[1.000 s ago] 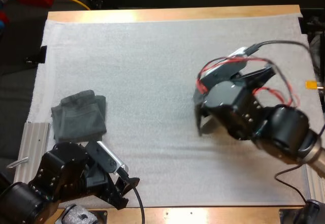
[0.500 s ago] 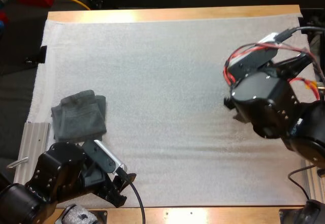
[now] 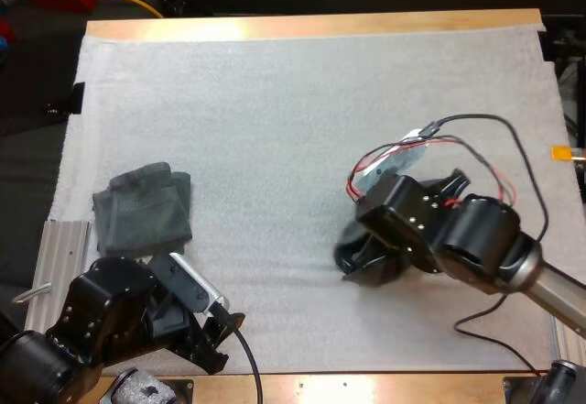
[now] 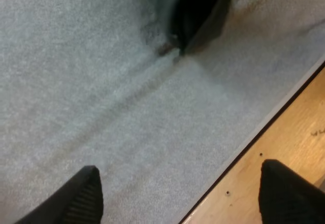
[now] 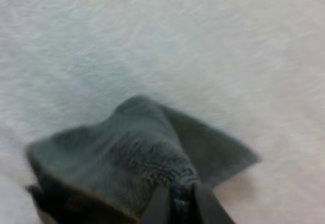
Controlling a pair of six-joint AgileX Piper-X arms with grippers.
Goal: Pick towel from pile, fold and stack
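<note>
A folded dark grey-green towel [image 3: 142,207] lies at the left of the white mat [image 3: 275,111]. My right gripper [image 3: 359,259] is over the mat right of centre, shut on a second, crumpled grey-green towel [image 5: 137,153]. In the right wrist view its fingers [image 5: 162,203] pinch a bunch of that cloth, and the rest hangs over the mat. My left gripper [image 3: 220,340] is near the table's front edge, below the folded towel. It stands open [image 4: 180,169] over bare mat. The held towel [image 4: 195,10] shows farther off in the left wrist view.
A grey metal rail [image 3: 62,257] lies along the mat's left edge beside the folded towel. The wooden front edge [image 4: 284,178] of the table runs just under my left gripper. Wide bare mat stretches between the two arms and toward the far side.
My right arm swung out to the right, then came back left and down, so the held towel is now lower over the mat. The left arm and folded towel have barely moved.
</note>
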